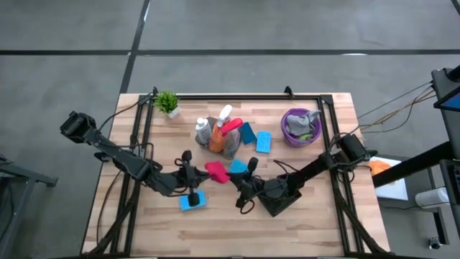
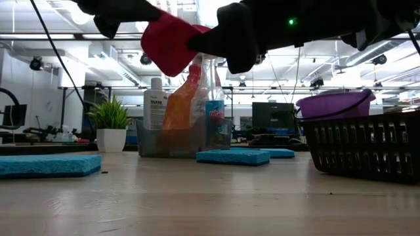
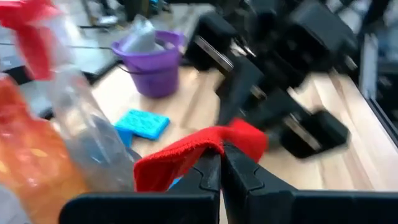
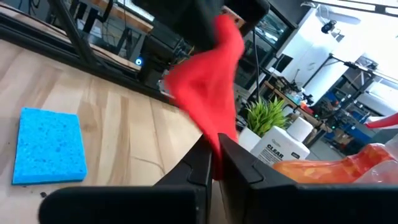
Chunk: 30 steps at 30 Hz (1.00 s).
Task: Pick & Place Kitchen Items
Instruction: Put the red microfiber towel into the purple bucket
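A red cloth [image 1: 217, 171] hangs in the air over the table's middle, stretched between my two grippers. My left gripper [image 3: 217, 163] comes at it from the left and is shut on one end. My right gripper [image 4: 214, 155] comes from the right and is shut on the other end. In the low view the cloth [image 2: 167, 42] shows well above the tabletop. Behind it, a clear tub [image 1: 219, 140] holds a white bottle, an orange-and-white bottle and a spray bottle. Blue sponges lie flat on the table at the near left [image 1: 192, 201], by the cloth [image 1: 238, 166] and right of the tub [image 1: 264, 141]. My left gripper pinches an edge of the red cloth [image 3: 208, 148] between its two fingers, coming nearly level from the table's left. The cloth is lifted clear of the table and bunches up just past the fingers. My right gripper pinches the cloth's lower end [image 4: 221, 134] between its two fingers, coming level from the table's right. From there the cloth rises toward the left gripper [image 4: 211, 12], clear of the table.
A purple bucket [image 1: 302, 126] with grey and green cloths stands at the back right. A small potted plant [image 1: 167, 103] stands at the back left. A dark mesh basket [image 2: 367, 147] sits at the near right under the right arm. Bare wood lies along the near edge.
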Each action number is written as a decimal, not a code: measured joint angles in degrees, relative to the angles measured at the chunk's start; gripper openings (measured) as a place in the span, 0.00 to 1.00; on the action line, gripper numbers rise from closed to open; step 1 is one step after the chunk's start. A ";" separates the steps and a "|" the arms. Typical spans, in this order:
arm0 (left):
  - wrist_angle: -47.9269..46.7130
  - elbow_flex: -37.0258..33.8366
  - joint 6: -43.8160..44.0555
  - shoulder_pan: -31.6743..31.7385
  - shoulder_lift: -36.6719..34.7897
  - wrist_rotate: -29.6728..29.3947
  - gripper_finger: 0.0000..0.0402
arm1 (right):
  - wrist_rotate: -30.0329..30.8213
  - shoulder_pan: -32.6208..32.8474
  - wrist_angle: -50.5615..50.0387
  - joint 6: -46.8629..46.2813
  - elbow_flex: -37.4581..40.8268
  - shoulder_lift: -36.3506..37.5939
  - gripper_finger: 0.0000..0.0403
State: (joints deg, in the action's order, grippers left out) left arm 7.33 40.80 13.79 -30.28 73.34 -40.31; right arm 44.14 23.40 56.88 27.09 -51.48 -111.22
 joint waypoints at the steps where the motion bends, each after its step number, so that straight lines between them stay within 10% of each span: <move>1: -1.07 0.00 -0.28 0.00 0.00 1.79 0.01 | 0.00 0.04 0.02 0.04 0.04 0.00 0.04; 8: -4.94 -2.75 -6.34 -2.02 -0.10 10.30 0.10 | -0.38 0.53 0.03 -0.04 0.10 0.07 0.04; 18: 35.83 -25.04 -12.69 -2.76 -3.44 10.90 0.19 | -1.95 1.01 -0.02 -0.92 0.17 0.09 0.04; 26: 44.58 -36.03 -9.37 -2.40 -9.26 9.87 0.19 | -2.57 0.98 -2.56 -3.55 0.41 0.11 0.04; 30: 45.79 -39.14 -9.37 -2.40 -13.24 10.63 0.19 | -13.40 0.91 -0.13 -8.12 2.11 0.10 0.04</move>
State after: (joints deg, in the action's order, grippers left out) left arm 53.12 1.65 4.43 -32.69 60.10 -29.67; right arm 30.74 24.30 56.75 18.98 -49.38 -111.12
